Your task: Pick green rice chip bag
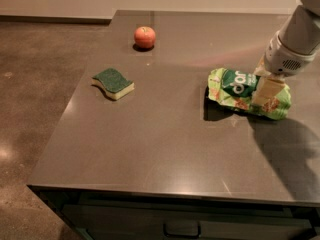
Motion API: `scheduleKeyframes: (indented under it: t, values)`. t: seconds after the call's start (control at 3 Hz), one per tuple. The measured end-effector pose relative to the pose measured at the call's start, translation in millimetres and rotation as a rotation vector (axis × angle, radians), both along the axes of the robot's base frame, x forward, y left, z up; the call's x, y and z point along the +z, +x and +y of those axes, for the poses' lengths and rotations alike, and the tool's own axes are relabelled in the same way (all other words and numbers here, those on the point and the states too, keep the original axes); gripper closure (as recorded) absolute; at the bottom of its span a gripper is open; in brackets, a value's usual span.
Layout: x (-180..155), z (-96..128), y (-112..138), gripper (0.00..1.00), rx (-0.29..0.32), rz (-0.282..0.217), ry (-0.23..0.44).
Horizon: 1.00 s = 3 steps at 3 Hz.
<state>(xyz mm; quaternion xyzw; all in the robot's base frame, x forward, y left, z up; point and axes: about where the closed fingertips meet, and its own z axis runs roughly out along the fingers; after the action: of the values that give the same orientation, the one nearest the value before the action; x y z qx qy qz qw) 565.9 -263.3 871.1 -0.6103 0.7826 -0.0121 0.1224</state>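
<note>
The green rice chip bag [235,86] is a crinkled light-green bag with a dark green round logo. It lies on the right part of the dark table [150,149]. My gripper [265,84] comes down from the upper right and sits on the right half of the bag, touching it. The pale gripper body covers part of the bag's right end. The bag's left end casts a dark shadow on the table.
A yellow sponge with a green top [113,82] lies at the left of the table. A red apple [144,37] sits at the back. The table's front edge has a drawer handle [181,230] below it. Bare floor lies to the left.
</note>
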Motion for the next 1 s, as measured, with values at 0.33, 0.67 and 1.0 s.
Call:
scheduleKeyframes:
  t: [0.33, 0.67, 1.0]
  values:
    - [23, 10, -2, 0.88, 0.016, -0.033, 0.013]
    - [57, 27, -7, 1.0, 0.044, -0.074, 0.044]
    - [91, 44, -10, 1.0, 0.073, -0.106, 0.074]
